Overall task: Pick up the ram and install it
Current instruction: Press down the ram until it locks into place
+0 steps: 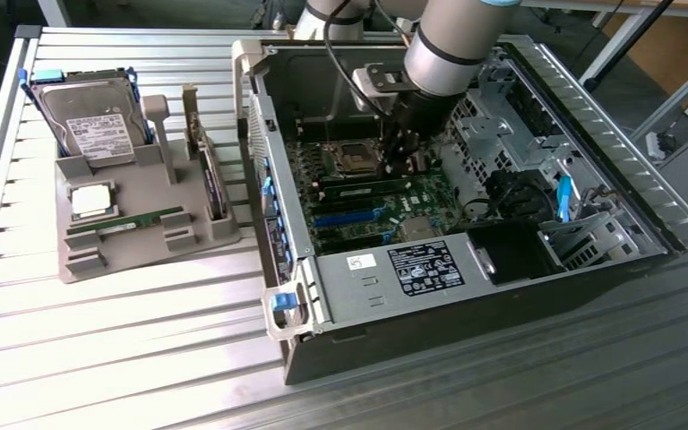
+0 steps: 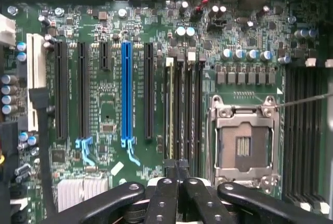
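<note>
In the exterior view the ram [image 1: 126, 223] lay in the grey tray [image 1: 141, 246] at the frame's left, while in the wrist view the tool [image 2: 176, 162], pinched shut and empty-handed, hovered over the motherboard's [image 2: 112, 104] memory slots [image 2: 184, 99].

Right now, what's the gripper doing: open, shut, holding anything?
Gripper: shut, fingertips pressed together over the memory slots beside the CPU socket; nothing held between them that I can see.

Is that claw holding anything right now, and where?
Nothing, it seems: the gripper is shut empty, by the end of the ram standing in its motherboard slot.
</note>
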